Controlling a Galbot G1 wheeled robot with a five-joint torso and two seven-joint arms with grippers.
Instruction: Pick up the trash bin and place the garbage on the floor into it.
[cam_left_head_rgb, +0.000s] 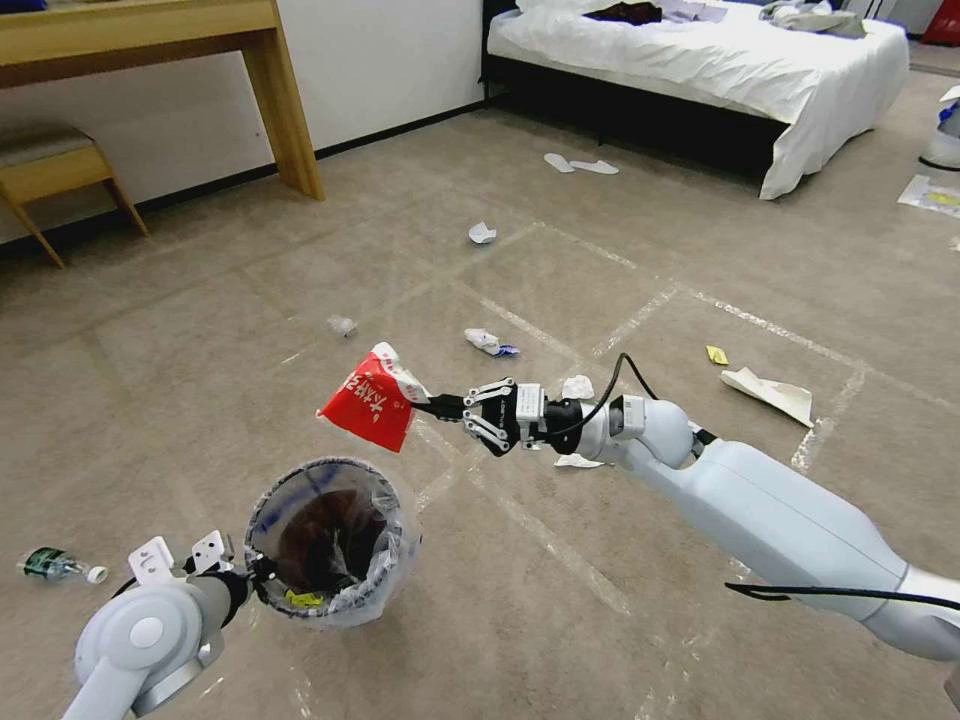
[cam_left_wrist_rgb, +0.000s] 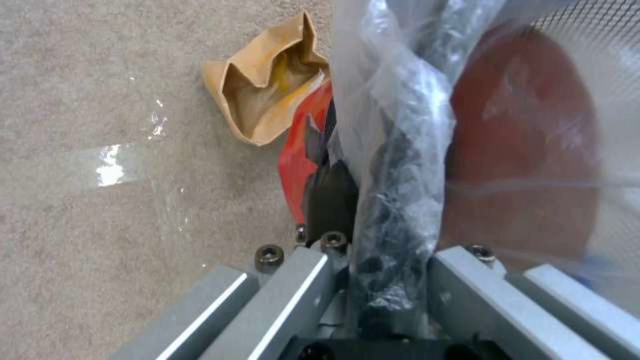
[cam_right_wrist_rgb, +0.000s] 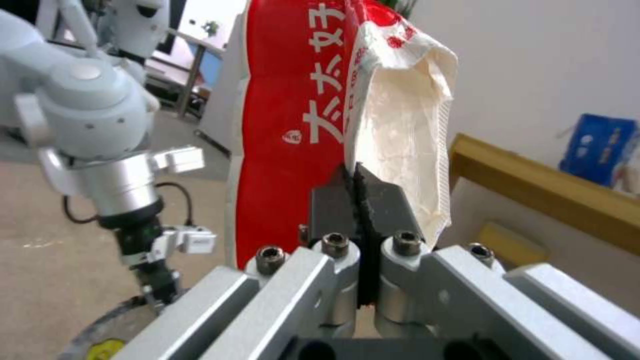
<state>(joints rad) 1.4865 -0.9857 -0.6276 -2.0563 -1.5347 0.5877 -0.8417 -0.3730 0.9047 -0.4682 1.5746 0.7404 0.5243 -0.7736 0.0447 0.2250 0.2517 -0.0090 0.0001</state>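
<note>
My left gripper (cam_left_head_rgb: 255, 580) is shut on the near rim of the trash bin (cam_left_head_rgb: 325, 540), a small round bin with a crinkly clear liner and dark inside. In the left wrist view the gripper (cam_left_wrist_rgb: 380, 210) clamps the black rim and liner, with the bin's red base (cam_left_wrist_rgb: 520, 150) beyond. My right gripper (cam_left_head_rgb: 425, 405) is shut on a crumpled red-and-white paper bag (cam_left_head_rgb: 370, 400) held in the air just above and behind the bin's mouth. In the right wrist view the gripper (cam_right_wrist_rgb: 357, 185) pinches the bag (cam_right_wrist_rgb: 293, 125). The floor (cam_left_head_rgb: 650, 250) is tan carpet with tape lines.
Litter lies around: white tissues (cam_left_head_rgb: 482, 233), (cam_left_head_rgb: 488, 342), (cam_left_head_rgb: 577, 387), a paper sheet (cam_left_head_rgb: 770, 392), a yellow wrapper (cam_left_head_rgb: 716, 355), a plastic bottle (cam_left_head_rgb: 55, 565), and a brown cardboard tray (cam_left_wrist_rgb: 267, 95) beside the bin. A bed (cam_left_head_rgb: 700, 60), wooden desk (cam_left_head_rgb: 280, 100) and stool (cam_left_head_rgb: 50, 170) stand behind.
</note>
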